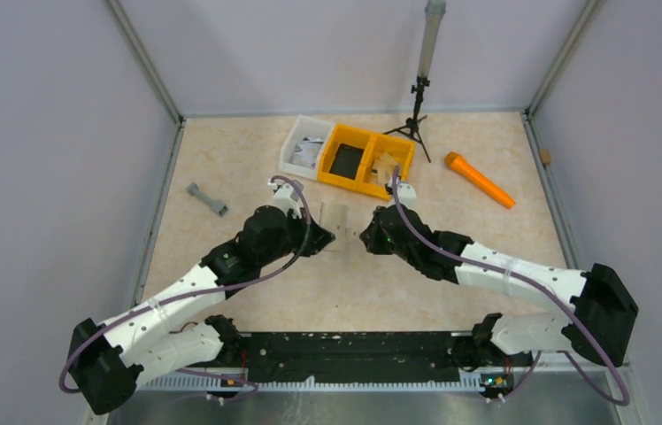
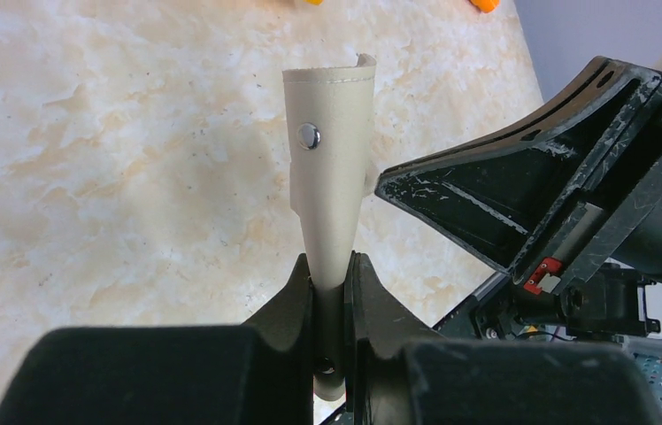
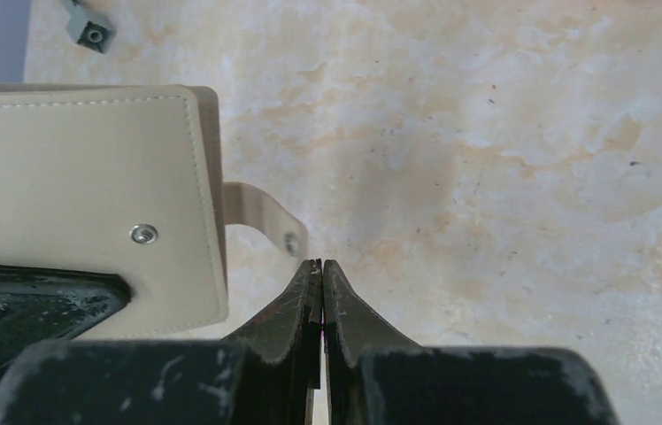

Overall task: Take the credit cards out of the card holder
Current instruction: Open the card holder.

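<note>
Marbled bench [image 1: 248, 292], centre: left tool [image 2: 332, 266] pinches one edge of the tan card holder [image 2: 332, 133]; right tool [image 3: 320, 264], pressed together, sits just beside its snap strap [image 3: 261, 208].

Beige card holder [image 3: 88, 177], cream marbled table [image 1: 310, 297], yellow bin [image 1: 342, 183], white bin [image 1: 289, 148]

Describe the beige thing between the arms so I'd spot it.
On the marbled table, look between the two arms. The flat tan stitched card holder is pinched in the left gripper; unlike the yellow and white plastic bins behind, it has a silver snap and strap.
</note>
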### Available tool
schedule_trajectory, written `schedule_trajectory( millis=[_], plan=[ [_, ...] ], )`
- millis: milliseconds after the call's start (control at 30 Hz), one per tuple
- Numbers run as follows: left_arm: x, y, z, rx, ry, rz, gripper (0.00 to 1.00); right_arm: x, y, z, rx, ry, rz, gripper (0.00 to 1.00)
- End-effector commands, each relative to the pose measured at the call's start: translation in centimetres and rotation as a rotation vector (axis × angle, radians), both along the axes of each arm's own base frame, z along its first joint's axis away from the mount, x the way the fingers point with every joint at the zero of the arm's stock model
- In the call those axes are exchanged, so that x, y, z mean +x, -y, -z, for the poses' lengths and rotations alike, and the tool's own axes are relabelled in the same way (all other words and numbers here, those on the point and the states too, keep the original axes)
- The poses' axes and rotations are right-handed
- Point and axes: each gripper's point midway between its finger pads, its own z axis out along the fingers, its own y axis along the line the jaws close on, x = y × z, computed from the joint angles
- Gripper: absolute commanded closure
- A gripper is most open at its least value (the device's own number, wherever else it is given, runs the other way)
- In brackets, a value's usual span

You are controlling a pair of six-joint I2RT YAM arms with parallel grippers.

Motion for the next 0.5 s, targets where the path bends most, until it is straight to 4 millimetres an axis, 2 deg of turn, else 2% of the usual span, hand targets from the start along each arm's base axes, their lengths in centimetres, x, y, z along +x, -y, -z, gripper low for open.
schedule_trajectory(
  millis=[0,167,233,300,433,467],
  plan=[
    [0.6,0.1,-2.7,-0.036,0.070,-0.011,1.00,0.1,2.0,-0.4,-0.054,0.044,0.027,0.87],
    [0.2,0.2,-3.0,-0.075,0.055,0.005,1.00,0.1,3.8,-0.2,-0.038,0.032,0.025,0.48],
    [0.0,0.3,-3.7,-0.122,0.052,0.025,1.00,-0.4,3.5,-0.8,0.046,0.021,-0.027,0.41],
    [-0.1,0.3,-4.4,-0.171,0.045,0.033,1.00,-1.3,3.0,-2.0,0.148,0.042,-0.076,0.31],
    [-0.3,0.4,-5.9,-0.260,0.028,0.038,1.00,-2.9,2.2,-6.3,0.407,0.183,-0.150,0.09],
    [-0.4,0.5,-6.3,-0.285,0.025,0.045,1.00,-3.3,2.0,-7.2,0.461,0.216,-0.181,0.07]
  ],
)
